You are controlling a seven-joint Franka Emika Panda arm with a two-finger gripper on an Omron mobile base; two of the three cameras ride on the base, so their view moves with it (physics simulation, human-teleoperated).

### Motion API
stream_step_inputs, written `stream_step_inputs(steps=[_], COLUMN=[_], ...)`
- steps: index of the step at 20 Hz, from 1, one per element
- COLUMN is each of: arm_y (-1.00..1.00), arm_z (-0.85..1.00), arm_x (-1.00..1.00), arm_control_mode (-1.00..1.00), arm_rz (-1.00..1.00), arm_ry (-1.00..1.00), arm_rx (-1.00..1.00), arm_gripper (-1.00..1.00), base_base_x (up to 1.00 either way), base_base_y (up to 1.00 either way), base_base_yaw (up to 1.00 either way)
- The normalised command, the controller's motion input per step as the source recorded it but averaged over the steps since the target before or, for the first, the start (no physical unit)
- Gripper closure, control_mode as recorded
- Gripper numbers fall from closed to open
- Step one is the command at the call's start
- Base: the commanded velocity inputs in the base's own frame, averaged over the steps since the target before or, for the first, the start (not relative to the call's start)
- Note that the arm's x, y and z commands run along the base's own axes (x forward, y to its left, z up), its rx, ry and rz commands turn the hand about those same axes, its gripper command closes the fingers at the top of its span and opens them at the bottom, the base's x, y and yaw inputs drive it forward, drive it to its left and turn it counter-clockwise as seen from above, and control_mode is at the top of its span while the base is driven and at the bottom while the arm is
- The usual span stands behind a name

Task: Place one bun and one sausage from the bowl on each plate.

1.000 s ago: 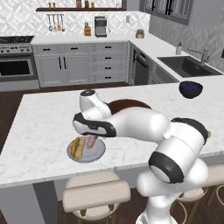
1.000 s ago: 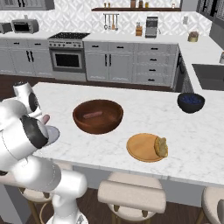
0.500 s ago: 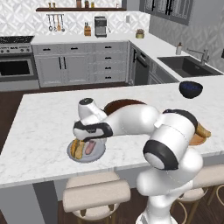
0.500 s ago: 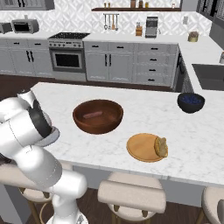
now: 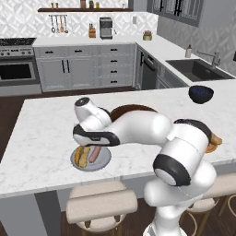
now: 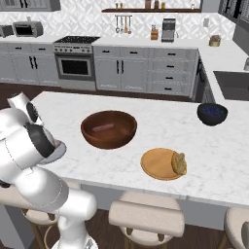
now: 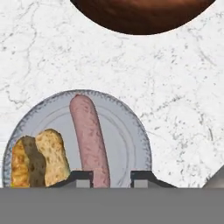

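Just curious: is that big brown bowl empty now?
No. The bowl holds one sausage, lying on its bottom in the right base view; nothing else shows inside.

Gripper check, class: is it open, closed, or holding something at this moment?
Gripper: its fingers straddle the sausage on the grey-blue plate; whether it grips cannot be told.

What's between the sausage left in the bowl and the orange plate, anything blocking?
Nothing visible. The remaining sausage lies in the bowl; bare counter separates it from the orange plate, whose bun sits at the right edge in the right base view, leaving the left side free.
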Motion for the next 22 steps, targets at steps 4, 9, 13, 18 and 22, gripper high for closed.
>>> stream_step_inputs(steps=[4,9,13,18,22], arm_y=[-0.92,-1.00,-1.00,-1.00,-0.68], arm_z=[0.71,0.64,0.00,-0.10,-0.14], arm_x=[0.45,0.42,0.66,0.96,1.00], arm_control_mode=[-1.00,-1.00,-1.00,-1.00,-1.00], arm_rz=[0.01,0.01,0.00,-0.01,0.00], arm_ry=[0.00,0.09,0.16,0.18,0.11], arm_rx=[0.08,0.36,0.36,0.35,0.13], arm_gripper=[-1.00,-1.00,-1.00,-1.00,-1.00], base_base_x=[0.00,0.00,0.00,0.00,0.00], base_base_y=[0.00,0.00,0.00,0.00,0.00], base_base_yaw=[0.00,0.00,0.00,0.00,0.00])
